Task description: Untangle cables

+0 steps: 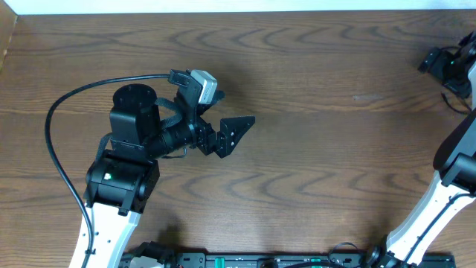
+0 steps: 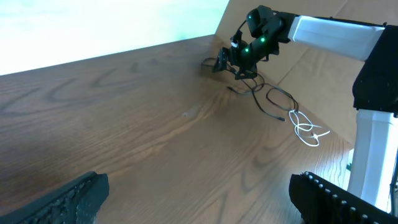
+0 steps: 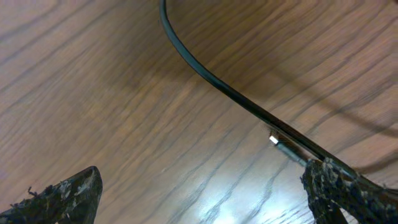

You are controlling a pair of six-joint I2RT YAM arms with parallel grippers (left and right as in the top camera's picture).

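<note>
In the left wrist view the cables lie on the table at the far right: a thin black cord (image 2: 273,99) in loose loops, and a white cord (image 2: 306,130) coiled beside its end. My right gripper (image 2: 235,61) hangs over the black cord's far end. Its own view shows its jaws open (image 3: 205,199), with the black cord (image 3: 217,84) crossing the wood and a small silver plug (image 3: 280,144) by the right fingertip (image 3: 348,190), nothing held. My left gripper (image 1: 232,134) stands open over bare wood mid-table, far from the cords. The white cord is out of the overhead view.
A thick black arm cable (image 1: 56,141) arcs round the left arm's wrist. The right arm (image 1: 446,186) runs up the right edge of the wooden table (image 1: 335,171). The table's far edge (image 2: 124,50) meets a pale wall.
</note>
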